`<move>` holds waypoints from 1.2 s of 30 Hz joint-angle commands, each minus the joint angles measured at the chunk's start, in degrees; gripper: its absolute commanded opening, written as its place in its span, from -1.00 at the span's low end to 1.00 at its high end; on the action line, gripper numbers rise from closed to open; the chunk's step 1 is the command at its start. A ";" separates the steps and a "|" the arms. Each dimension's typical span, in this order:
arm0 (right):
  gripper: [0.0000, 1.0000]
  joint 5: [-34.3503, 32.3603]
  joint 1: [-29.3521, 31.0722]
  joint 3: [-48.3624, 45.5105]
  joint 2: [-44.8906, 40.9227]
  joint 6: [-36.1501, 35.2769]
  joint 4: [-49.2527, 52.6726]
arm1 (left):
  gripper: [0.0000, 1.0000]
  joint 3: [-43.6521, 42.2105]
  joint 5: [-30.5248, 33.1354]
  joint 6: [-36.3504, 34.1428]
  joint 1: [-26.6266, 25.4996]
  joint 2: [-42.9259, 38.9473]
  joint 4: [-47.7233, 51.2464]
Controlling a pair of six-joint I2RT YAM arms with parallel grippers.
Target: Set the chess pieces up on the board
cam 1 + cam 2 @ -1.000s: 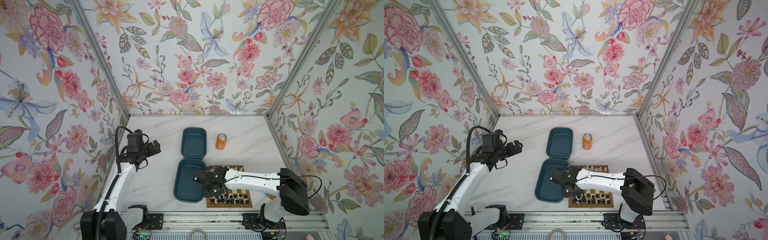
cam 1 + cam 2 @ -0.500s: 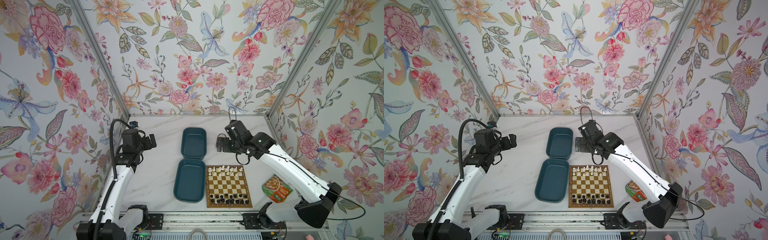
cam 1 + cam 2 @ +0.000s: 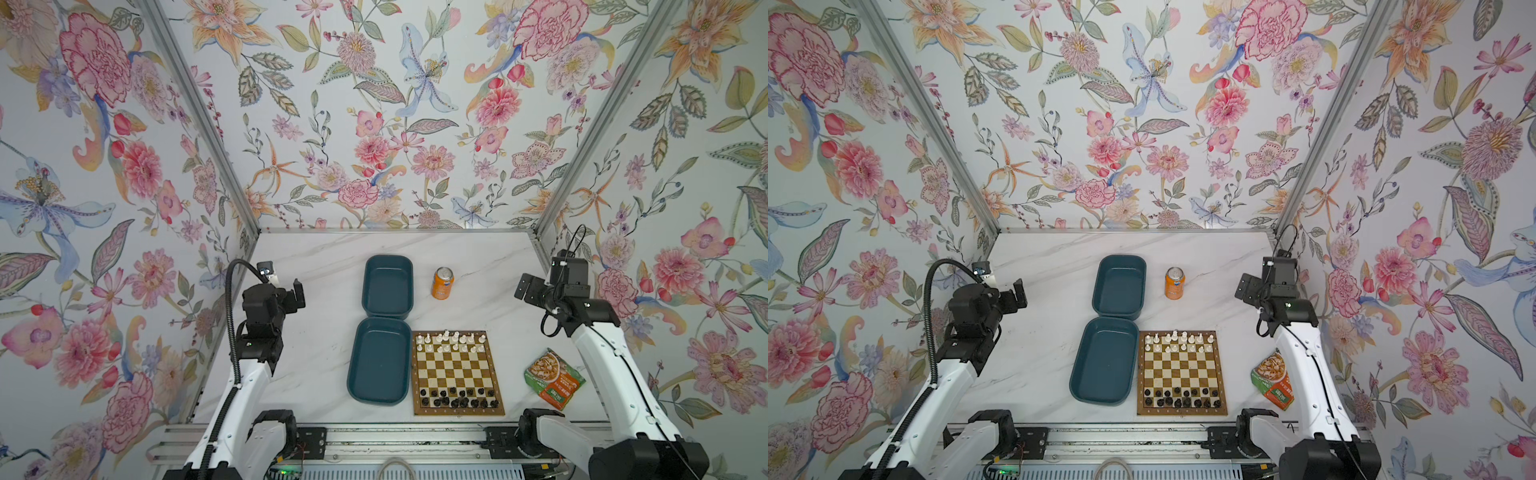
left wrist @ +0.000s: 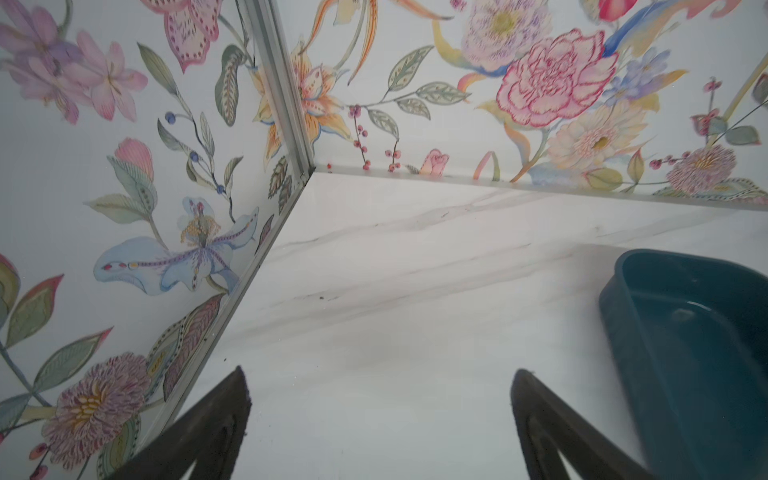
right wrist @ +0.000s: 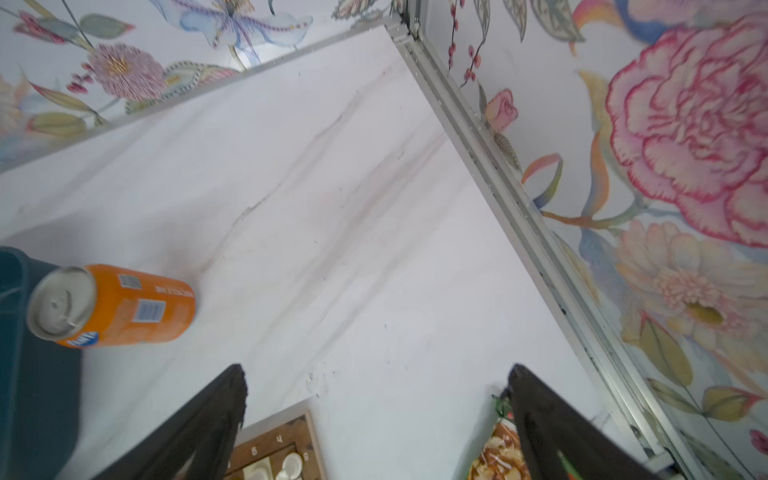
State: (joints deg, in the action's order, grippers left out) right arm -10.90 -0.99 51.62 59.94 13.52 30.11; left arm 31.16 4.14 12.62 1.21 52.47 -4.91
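The board [image 3: 455, 370] [image 3: 1179, 370] lies near the table's front, right of centre. White chess pieces [image 3: 451, 340] [image 3: 1177, 341] fill its two far rows. Black chess pieces [image 3: 457, 397] [image 3: 1181, 397] fill its two near rows. My left gripper [image 3: 297, 291] [image 3: 1017, 293] [image 4: 378, 370] hangs open and empty over bare marble at the left. Raised near the right wall, my right gripper [image 3: 524, 289] [image 3: 1246, 289] [image 5: 376, 368] is open and empty too. In the right wrist view a corner of the board [image 5: 278, 440] shows with white pieces [image 5: 286, 465].
Two empty dark teal trays [image 3: 388, 286] [image 3: 380, 361] sit end to end left of the board; one shows in the left wrist view [image 4: 685, 332]. An orange can [image 3: 442, 282] [image 3: 1174, 283] [image 5: 112, 307] stands behind the board. A snack bag [image 3: 555, 378] [image 3: 1273, 380] [image 5: 496, 453] lies right of the board.
My right arm has swung from low over the board's left edge, past the can, up to the right wall, and its jaws have opened. The left arm has shifted only slightly.
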 commanded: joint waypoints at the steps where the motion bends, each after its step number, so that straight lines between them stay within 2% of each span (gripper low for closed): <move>1: 0.98 -0.56 -0.06 -8.44 -4.19 -7.43 -18.87 | 0.99 -6.49 3.99 -0.37 0.62 -1.70 -14.42; 3: 0.98 -1.43 -0.51 -11.49 -3.79 -10.01 -22.64 | 0.98 -13.36 5.28 -1.66 0.63 -3.56 -23.54; 5: 0.98 0.91 -1.94 -14.17 -2.11 -11.74 -26.82 | 0.99 -18.94 4.94 -1.69 0.61 -4.61 -33.11; 7: 0.98 3.69 -3.10 -16.51 -0.83 -12.53 -31.31 | 0.99 -22.04 5.71 -0.94 0.62 -2.32 -39.50; 9: 0.98 6.22 -3.78 -19.46 0.02 -13.96 -37.13 | 0.98 -23.42 5.82 -1.02 0.63 1.72 -43.09; 12: 0.98 6.54 -3.82 -23.16 1.85 -16.06 -45.29 | 0.98 -24.56 5.58 -1.00 0.63 7.66 -48.64; 17: 0.98 9.25 -3.66 -28.23 4.92 -12.06 -59.27 | 0.99 -25.25 7.00 -1.79 0.63 18.07 -61.06; 20: 0.98 9.20 -2.54 -30.45 9.50 -11.07 -68.29 | 0.99 -24.35 5.60 -3.12 0.63 24.19 -69.49; 24: 0.98 8.50 -1.54 -33.53 15.78 -11.51 -79.38 | 0.99 -23.03 3.52 -5.14 0.71 30.18 -74.65; 30: 0.98 7.93 0.09 -36.09 25.70 -12.49 -92.38 | 0.98 -24.65 3.07 -6.63 -0.43 31.10 -77.88; 32: 0.98 8.39 1.18 -35.90 29.40 -14.23 -96.88 | 0.98 -23.63 2.79 -7.48 -1.20 35.31 -79.28; 33: 0.98 8.09 1.68 -35.31 28.65 -14.76 -94.39 | 0.99 -22.66 2.92 -8.34 -1.54 38.60 -81.86; 34: 0.98 8.58 1.62 -34.44 27.97 -14.77 -91.10 | 0.99 -21.20 2.73 -9.40 -2.38 37.81 -76.17; 35: 0.98 9.01 1.40 -34.70 28.48 -14.67 -92.50 | 0.99 -18.59 3.56 -9.55 -2.97 34.80 -69.88; 36: 0.98 9.39 1.20 -34.68 28.80 -14.59 -93.35 | 0.99 -18.48 3.53 -9.46 -3.05 34.91 -70.42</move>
State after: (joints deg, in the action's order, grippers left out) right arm -2.44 0.27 16.08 88.40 0.16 -58.26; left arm 9.74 7.79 5.39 -0.91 88.53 -77.06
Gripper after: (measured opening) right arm 0.989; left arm 0.995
